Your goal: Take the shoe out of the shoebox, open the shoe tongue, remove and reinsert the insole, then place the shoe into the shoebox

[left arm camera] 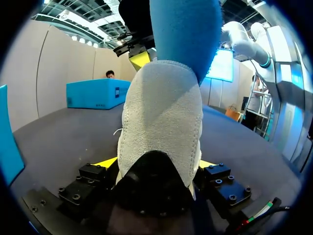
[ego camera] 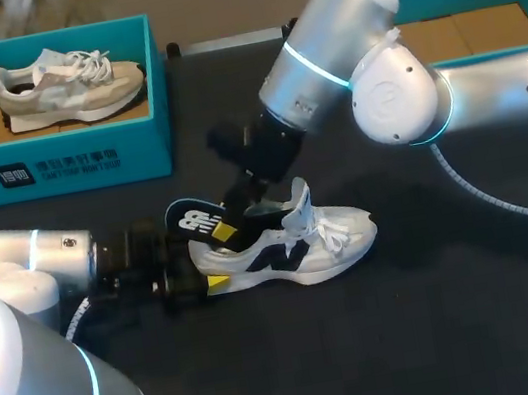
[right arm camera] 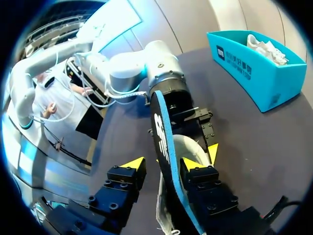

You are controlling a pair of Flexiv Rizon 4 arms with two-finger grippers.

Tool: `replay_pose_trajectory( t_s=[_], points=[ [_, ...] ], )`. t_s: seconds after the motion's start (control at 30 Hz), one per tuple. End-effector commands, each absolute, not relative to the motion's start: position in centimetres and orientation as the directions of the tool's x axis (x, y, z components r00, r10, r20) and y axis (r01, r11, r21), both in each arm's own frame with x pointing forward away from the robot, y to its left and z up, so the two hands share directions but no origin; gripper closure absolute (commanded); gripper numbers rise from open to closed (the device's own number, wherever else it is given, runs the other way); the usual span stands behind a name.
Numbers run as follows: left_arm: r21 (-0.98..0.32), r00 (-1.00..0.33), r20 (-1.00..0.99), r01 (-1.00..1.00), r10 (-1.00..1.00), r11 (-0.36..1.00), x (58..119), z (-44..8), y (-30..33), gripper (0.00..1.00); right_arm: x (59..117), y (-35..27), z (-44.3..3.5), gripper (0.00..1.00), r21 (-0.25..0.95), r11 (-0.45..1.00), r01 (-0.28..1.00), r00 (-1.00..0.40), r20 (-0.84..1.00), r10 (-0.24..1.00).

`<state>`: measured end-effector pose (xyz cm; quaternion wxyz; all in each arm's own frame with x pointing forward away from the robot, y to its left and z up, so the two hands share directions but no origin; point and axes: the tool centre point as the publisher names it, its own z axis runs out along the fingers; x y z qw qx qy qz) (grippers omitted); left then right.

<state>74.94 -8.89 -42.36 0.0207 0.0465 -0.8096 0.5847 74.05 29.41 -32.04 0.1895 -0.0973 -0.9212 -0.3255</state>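
**A:** Where does the shoe lie?

**B:** The shoe point(ego camera: 298, 248) rests on its sole near the middle of the table point(ego camera: 389, 339). Its long axis runs roughly along the front edge, heel toward the left edge and toe toward the right. The shoebox point(ego camera: 86, 161) sits at the rear left corner, well apart, with another shoe point(ego camera: 63, 84) in it.

**A:** Which arm has it?

**B:** The left gripper point(left arm camera: 155, 166) is at the heel end, its fingers pressed on the heel from both sides, low by the sole.

**A:** And the insole?

**B:** The insole point(ego camera: 195, 219) stands up out of the shoe's opening at the heel and seems to lean back over the left gripper. Its front end looks to be down inside the shoe. The right gripper point(right arm camera: 164, 165) hangs just above that opening, so it is the nearer one. In the right wrist view the insole runs edge-on between its fingers. It lies against one finger point(right arm camera: 193, 164), while the other stands clear with a visible gap: spread, not pinching.

**A:** What does the next move turn on?

**B:** Probably that gap. The insole's flat faces are turned to the two fingers, so closing would pinch across its thickness. Then it should travel along its own length, in line with the shoe. Whether it is to be drawn out or pushed home cannot be told.
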Motion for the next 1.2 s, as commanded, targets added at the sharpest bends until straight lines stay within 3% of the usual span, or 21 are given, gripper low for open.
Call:
replay_pose_trajectory(
  t_s=[0.03, 0.13, 0.23, 1.2],
  points=[
    [-0.945, -0.995, 0.088, -0.1, -0.053, 0.312, 74.9, -42.4, -9.0, 1.0, 74.3, 30.0, -32.5, 0.61, 0.566, 0.768, 0.3, -0.909, 0.415, 0.049],
    [-0.945, -0.995, 0.088, -0.1, -0.053, 0.312, 74.9, -42.4, -9.0, 1.0, 74.4, 30.1, -32.4, 0.73, 0.565, 0.77, 0.297, -0.909, 0.415, 0.046],
    [-0.945, -0.995, 0.088, -0.1, -0.053, 0.312, 74.9, -42.4, -9.0, 1.0, 74.5, 30.2, -32.3, 1.0, 0.564, 0.771, 0.294, -0.909, 0.414, 0.044],
    [-0.945, -0.995, 0.088, -0.1, -0.053, 0.312, 74.9, -42.4, -9.0, 1.0, 78.1, 32.3, -24.3, 1.0, 0.718, 0.655, 0.237, -0.963, 0.265, 0.057]
  ],
)
